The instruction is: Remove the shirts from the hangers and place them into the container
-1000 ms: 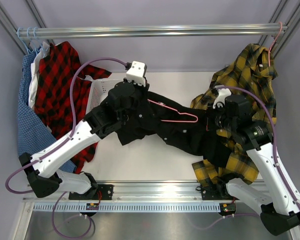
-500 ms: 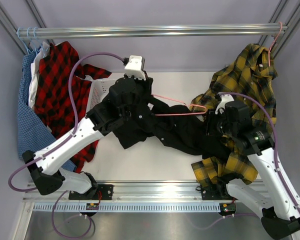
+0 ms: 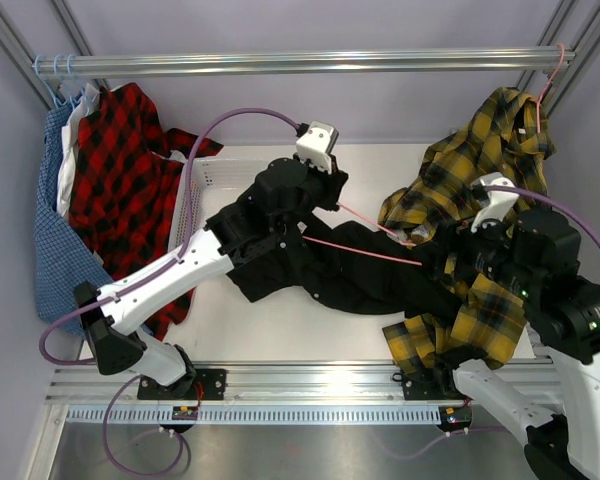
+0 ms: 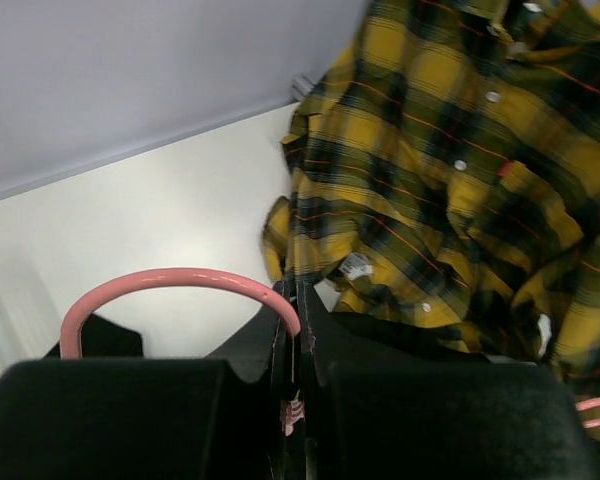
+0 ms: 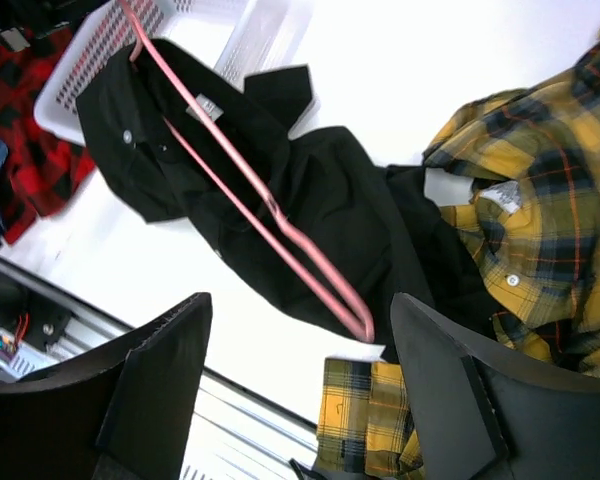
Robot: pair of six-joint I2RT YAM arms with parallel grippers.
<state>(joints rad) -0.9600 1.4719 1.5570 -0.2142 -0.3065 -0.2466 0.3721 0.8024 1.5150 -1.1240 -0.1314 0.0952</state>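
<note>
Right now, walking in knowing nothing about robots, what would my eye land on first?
A thin pink wire hanger stretches across mid-table, its hook pinched in the left hand, above a crumpled plain black button shirt. On the right, a yellow-and-black plaid shirt droops from the rail's end, with the right hand open nearby. A white perforated plastic basket sits behind the left arm.
</note>
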